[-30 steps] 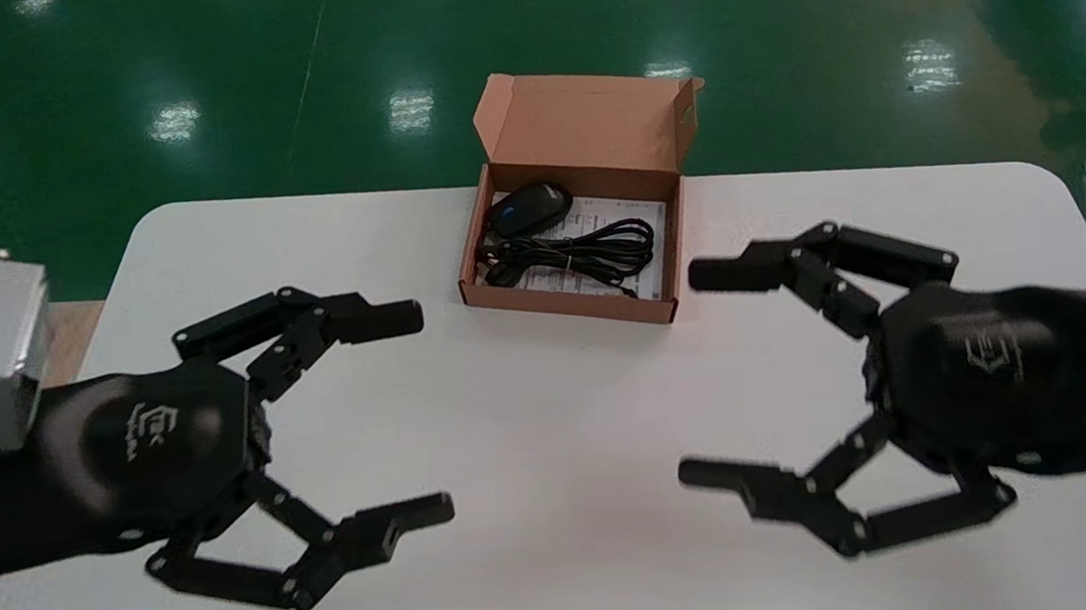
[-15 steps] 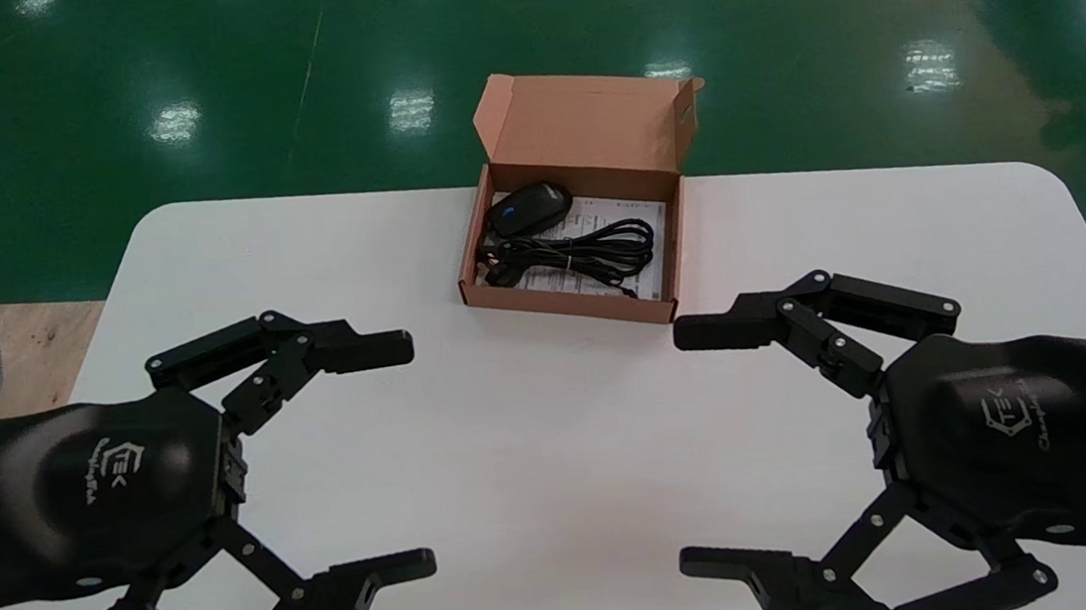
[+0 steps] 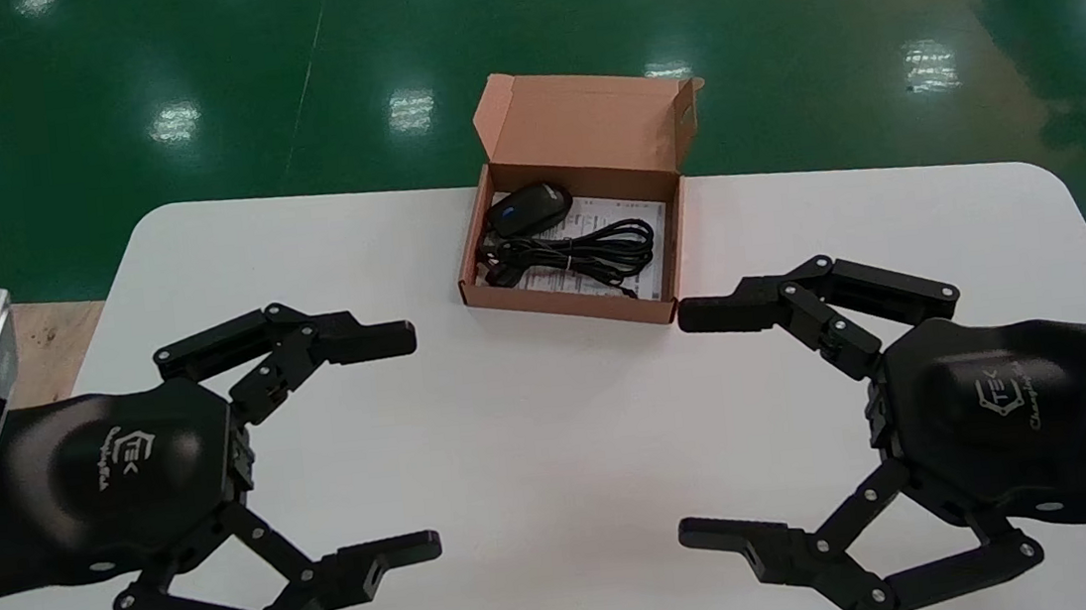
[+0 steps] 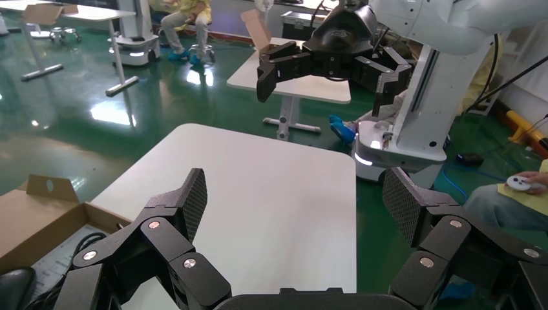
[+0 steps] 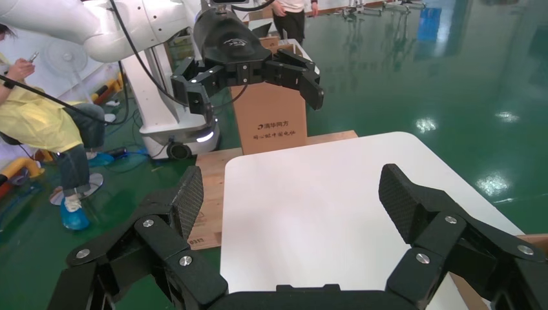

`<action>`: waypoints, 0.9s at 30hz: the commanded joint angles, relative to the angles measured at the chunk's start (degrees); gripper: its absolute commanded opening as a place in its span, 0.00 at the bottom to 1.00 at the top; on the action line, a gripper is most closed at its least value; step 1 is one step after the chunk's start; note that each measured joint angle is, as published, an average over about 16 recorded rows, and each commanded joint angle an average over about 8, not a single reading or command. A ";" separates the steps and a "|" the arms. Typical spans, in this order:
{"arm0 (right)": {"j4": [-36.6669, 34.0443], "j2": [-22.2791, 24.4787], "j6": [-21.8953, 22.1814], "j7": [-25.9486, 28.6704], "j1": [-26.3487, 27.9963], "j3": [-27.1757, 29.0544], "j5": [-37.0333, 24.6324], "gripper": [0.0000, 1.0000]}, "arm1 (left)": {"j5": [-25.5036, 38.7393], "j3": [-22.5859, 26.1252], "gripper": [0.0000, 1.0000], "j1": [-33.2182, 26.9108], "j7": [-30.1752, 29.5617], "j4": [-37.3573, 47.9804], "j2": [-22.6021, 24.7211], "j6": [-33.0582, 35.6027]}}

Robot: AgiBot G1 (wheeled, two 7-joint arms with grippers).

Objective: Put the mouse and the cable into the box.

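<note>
One black mouse (image 3: 528,209), coiled black cable (image 3: 588,251) inside open brown box (image 3: 563,304).

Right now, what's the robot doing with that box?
Nothing is being held. The mouse and the cable lie inside the open box at the far side of the table. The left hand and the right hand hover open over the table, one on each side, nearer than the box.
</note>
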 commanded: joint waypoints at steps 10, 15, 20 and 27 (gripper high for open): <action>-0.28 -0.05 0.22 -0.17 0.17 -0.07 -0.17 1.00 | 0.08 0.18 1.00 -0.12 0.05 0.21 0.16 -0.19; -0.33 -0.06 0.25 -0.19 0.21 -0.09 -0.19 1.00 | 0.10 0.21 1.00 -0.13 0.07 0.25 0.19 -0.22; -0.37 -0.08 0.26 -0.21 0.23 -0.11 -0.21 1.00 | 0.12 0.23 1.00 -0.15 0.08 0.28 0.21 -0.23; -0.40 -0.10 0.29 -0.23 0.26 -0.13 -0.24 1.00 | 0.14 0.26 1.00 -0.18 0.09 0.31 0.23 -0.26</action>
